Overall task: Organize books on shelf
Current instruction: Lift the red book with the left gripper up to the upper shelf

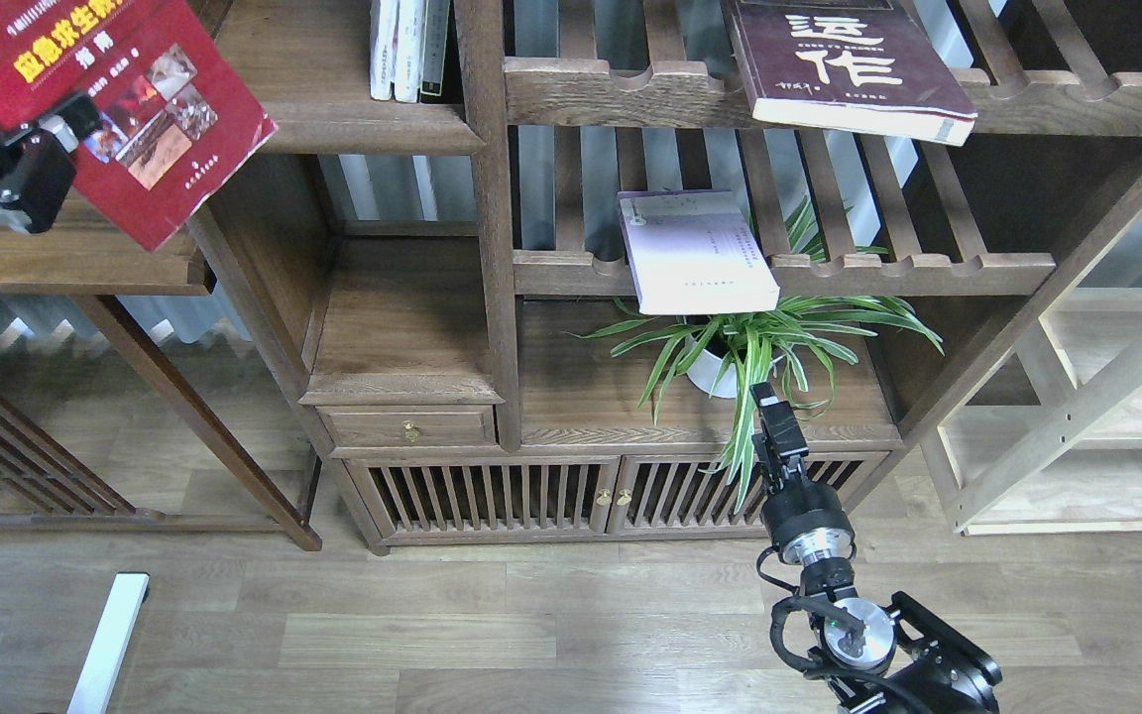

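Left gripper (60, 124) grasps the red book (125, 99) above the shelf (373, 127); carry it right, stand it upright beside the standing books (407, 50). Right gripper (767, 409): can't tell.

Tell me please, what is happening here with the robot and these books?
The robot is sorting books on a wooden shelf unit. Its left claw holds the red book up at the top left. The maroon book and the lavender book lie on slatted racks, overhanging the front. The right claw hangs empty in front of a potted plant.
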Tool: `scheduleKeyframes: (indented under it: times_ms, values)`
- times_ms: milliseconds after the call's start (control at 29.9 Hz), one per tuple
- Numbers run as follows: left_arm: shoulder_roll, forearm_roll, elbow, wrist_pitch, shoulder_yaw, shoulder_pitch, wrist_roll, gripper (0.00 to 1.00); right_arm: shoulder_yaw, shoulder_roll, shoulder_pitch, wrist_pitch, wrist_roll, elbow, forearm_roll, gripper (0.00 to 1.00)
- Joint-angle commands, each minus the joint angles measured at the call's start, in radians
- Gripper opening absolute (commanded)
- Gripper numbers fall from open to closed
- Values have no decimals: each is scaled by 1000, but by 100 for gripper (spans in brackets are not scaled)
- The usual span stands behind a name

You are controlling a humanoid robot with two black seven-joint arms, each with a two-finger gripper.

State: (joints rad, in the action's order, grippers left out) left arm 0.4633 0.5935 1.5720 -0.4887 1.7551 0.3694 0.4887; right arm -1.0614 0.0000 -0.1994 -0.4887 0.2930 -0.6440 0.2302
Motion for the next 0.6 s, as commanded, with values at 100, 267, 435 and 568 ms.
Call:
scheduleKeyframes:
  times_ms: [100, 267, 435, 568]
  values:
    - [2, 0, -67, 0, -34, 100, 0, 6, 0, 0, 1, 0, 0, 0, 0, 100]
    - [2, 0, -79, 0, -80, 160, 0, 6, 0, 0, 5, 0, 0, -2, 1, 100]
    - [2, -3, -84, 2, -118, 201, 0, 8, 0, 0, 11, 0, 2, -3, 5, 100]
    - [2, -23, -98, 57, -141, 229, 0, 8, -2, 0, 15, 0, 2, -5, 6, 100]
